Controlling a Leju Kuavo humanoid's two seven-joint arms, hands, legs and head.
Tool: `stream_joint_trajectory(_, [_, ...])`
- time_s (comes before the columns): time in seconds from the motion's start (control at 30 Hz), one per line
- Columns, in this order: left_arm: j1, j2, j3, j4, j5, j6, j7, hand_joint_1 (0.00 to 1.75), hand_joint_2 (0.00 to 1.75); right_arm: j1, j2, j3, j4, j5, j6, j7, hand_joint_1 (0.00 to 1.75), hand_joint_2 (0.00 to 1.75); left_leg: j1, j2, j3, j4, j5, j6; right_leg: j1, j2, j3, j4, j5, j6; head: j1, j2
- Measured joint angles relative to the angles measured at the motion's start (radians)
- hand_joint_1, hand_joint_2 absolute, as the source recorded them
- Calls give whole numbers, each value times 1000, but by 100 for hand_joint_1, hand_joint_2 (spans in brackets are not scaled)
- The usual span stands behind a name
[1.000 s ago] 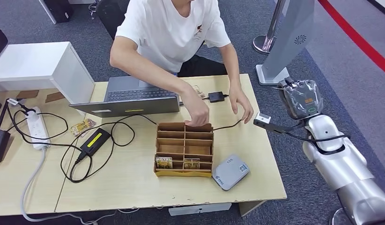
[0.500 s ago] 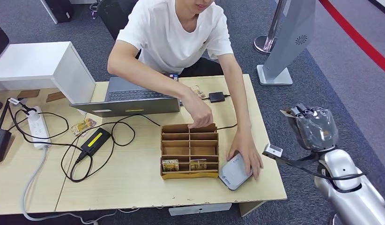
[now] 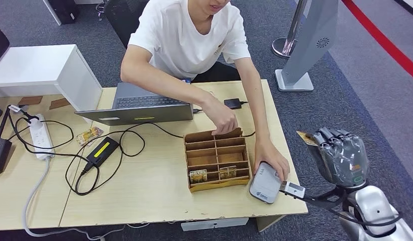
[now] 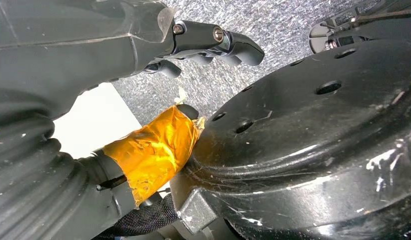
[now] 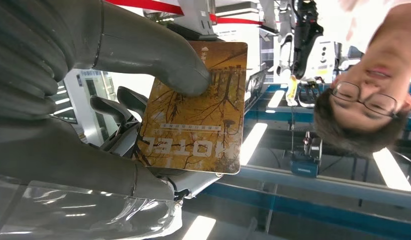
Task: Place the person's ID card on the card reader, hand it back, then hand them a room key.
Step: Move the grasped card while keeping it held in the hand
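Right hand (image 3: pixel 341 159) is raised off the table's right edge, back of the hand toward the head camera, pinching a room key (image 5: pixel 193 110). In the right wrist view the thick thumb (image 5: pixel 158 60) presses on the card's printed face and darker fingers back it from behind. The key is a brown-gold card marked HOTEL; its long axis runs out from the palm, free end pointing away from the hand. In the head view only a corner of the card (image 3: pixel 306 137) shows past the fingers.

Left hand (image 4: pixel 213 42): fingers curled, nothing in them.

Person (image 3: pixel 189 35) leans over the table (image 3: pixel 144 201), one hand on the card reader (image 3: pixel 265 182), the other on the cardboard organizer (image 3: pixel 217 158).
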Motion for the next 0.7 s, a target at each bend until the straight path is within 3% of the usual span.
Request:
stream_joint_trajectory(0.27, [0, 0, 0, 0, 6, 3, 0, 0, 175, 136, 11, -33, -147, 48, -25, -2, 175, 175, 0, 0, 0, 0, 0, 0, 0, 0, 0, 0, 0, 0, 0, 0])
stream_joint_trajectory(0.7, [0, -1, 0, 0, 13, 6, 0, 0, 175, 216, 37, -19, -161, 107, -51, 30, 175, 175, 0, 0, 0, 0, 0, 0, 0, 0, 0, 0, 0, 0, 0, 0])
